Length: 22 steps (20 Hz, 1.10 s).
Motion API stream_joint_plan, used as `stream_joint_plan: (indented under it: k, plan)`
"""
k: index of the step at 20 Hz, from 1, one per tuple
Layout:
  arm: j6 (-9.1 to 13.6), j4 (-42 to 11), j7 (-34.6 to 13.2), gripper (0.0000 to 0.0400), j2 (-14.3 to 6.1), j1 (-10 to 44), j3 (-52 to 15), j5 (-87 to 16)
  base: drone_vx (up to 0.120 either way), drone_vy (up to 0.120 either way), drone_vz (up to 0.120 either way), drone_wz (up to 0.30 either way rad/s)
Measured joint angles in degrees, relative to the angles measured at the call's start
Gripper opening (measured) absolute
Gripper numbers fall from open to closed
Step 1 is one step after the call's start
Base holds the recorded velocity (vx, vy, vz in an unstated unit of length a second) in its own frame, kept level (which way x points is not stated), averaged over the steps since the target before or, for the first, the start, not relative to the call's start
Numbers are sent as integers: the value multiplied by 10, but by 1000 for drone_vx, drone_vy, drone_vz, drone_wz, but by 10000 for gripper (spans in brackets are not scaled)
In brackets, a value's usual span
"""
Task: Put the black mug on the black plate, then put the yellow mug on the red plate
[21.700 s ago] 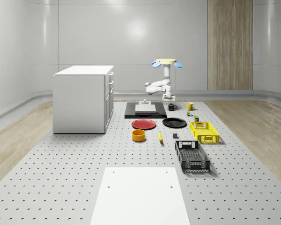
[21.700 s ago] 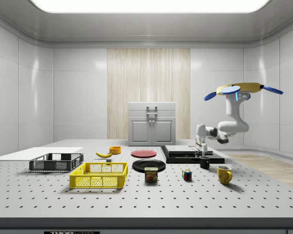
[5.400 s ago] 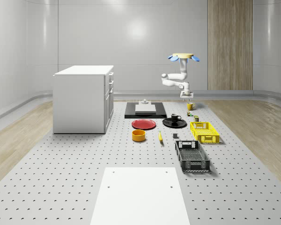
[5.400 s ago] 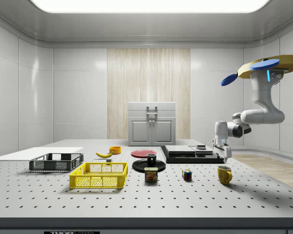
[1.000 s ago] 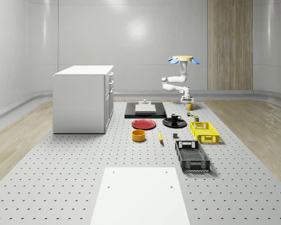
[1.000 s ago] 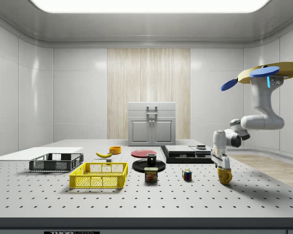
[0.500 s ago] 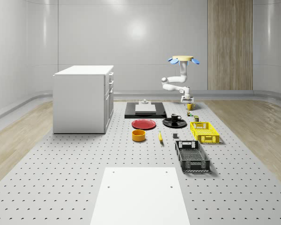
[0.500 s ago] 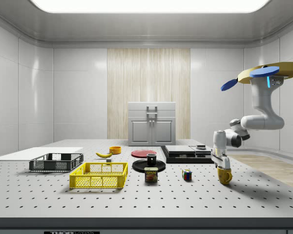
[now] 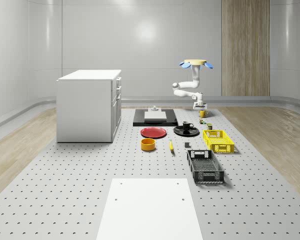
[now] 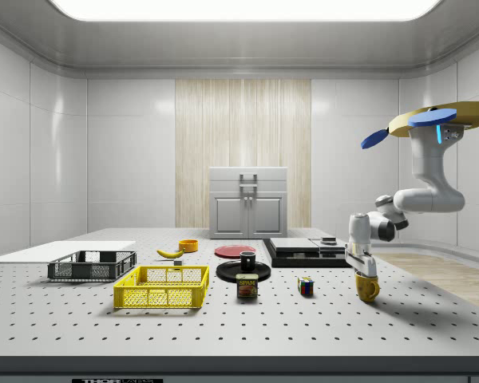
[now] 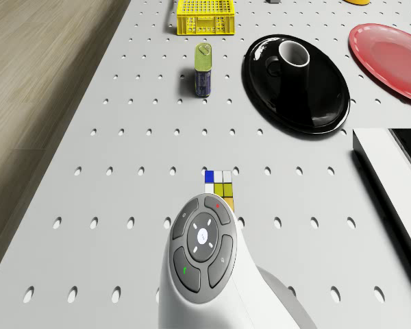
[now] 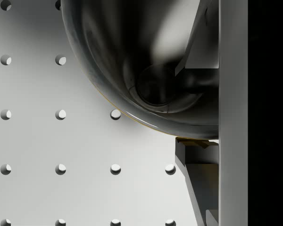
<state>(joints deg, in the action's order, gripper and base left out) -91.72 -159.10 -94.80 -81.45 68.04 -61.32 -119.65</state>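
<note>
Hovering above the table's (image 10: 319, 319) far corner, the drone (image 10: 439, 124) is lowering its end effector (image 10: 362, 269) onto the yellow mug (image 10: 367, 286), one finger (image 12: 200, 33) inside the cup, one outside, seemingly pinching the wall. Judging the grip, it should be squeezing firmly before lifting straight up toward the red plate (image 9: 153, 132); the black mug (image 11: 293, 57) is already sitting on the black plate (image 11: 315, 103).

Light: bright and even, from a big white panel in the ceiling (image 10: 239, 8) | Glare: soft shiny spots on the back wall (image 9: 147, 32) | Shadows: pale and soft on the table (image 9: 65, 200) | Wrist view: dark inside the mug (image 12: 151, 61), maybe a little blurry
</note>
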Motion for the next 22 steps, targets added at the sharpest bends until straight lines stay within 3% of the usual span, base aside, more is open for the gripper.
stream_joint_plan:
  k: [13,22]
  plan:
    - [12,-10,-1,101,1,-5,-20,19,0,0,0,0]
    - [31,-26,-5,100,0,-9,-64,60,0,0,120,0]
